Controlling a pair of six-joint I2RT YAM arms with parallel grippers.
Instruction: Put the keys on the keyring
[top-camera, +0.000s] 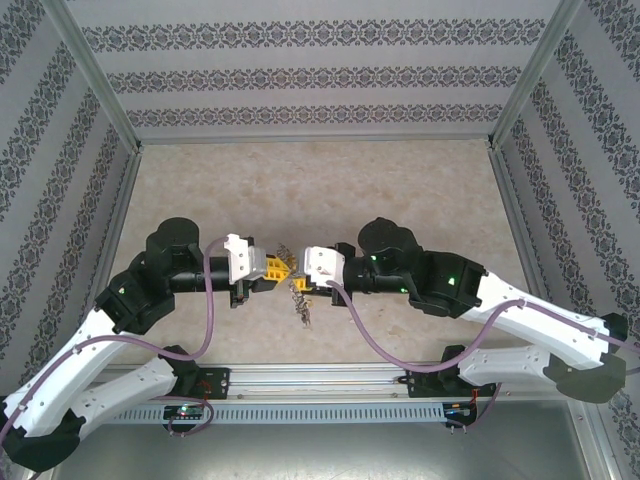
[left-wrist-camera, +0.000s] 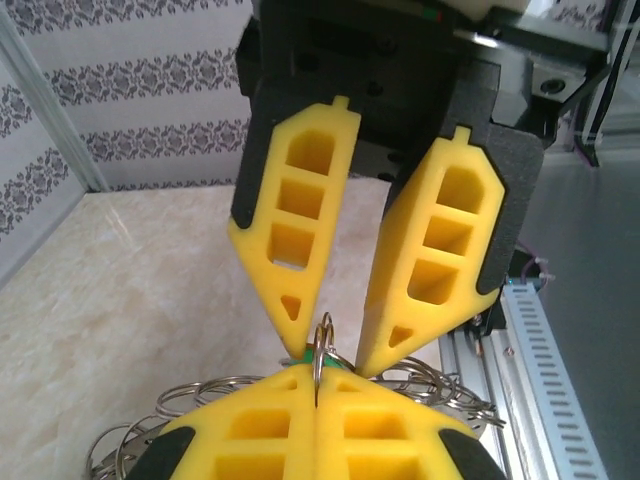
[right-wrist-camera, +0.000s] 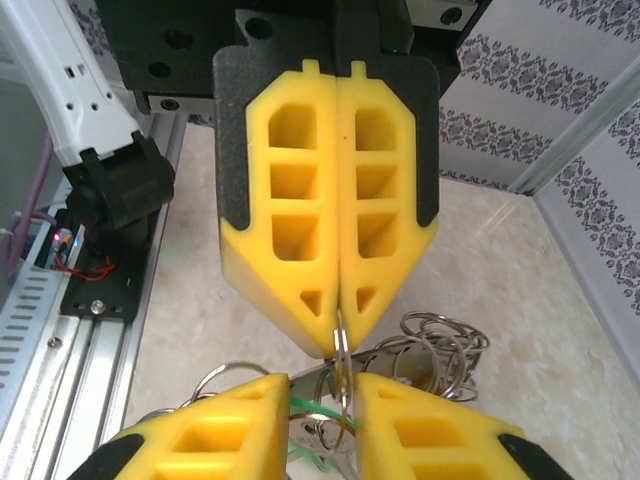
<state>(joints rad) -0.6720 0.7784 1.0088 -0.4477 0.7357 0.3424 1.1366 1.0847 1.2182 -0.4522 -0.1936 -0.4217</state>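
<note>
Keyring: bunch of thin silvery loops (top-camera: 300, 298) between the two arms, high over roughly the middle of the table. The lowest loops hang clear of the surface.
Left gripper: (left-wrist-camera: 316, 378) fingers pressed flat together, pinching one thin loop of the keyring edge-on at the very tips.
Right gripper: (right-wrist-camera: 322, 385) fingers parted, one on each side of that same loop, not touching it.
Key: a green tag (right-wrist-camera: 305, 412) shows among the loops just below the pinch. A yellow one cannot be picked out against the yellow fingers.
Slip risk: the grip looks slight, wire held only by the foam tips, so a nudge from the right gripper could twist the loop out and drop the whole bunch.
Collision risk: the two sets of fingertips are almost touching. If the right gripper closes off line, it would likely bump the left fingers rather than the wire.
Tangle risk: the loops lie overlapped, so a closing right gripper may catch a neighbouring loop and drag the bunch sideways.
View risk: the wire is thin and seen edge-on from both wrists, so the gap to thread through is hard to judge.
</note>
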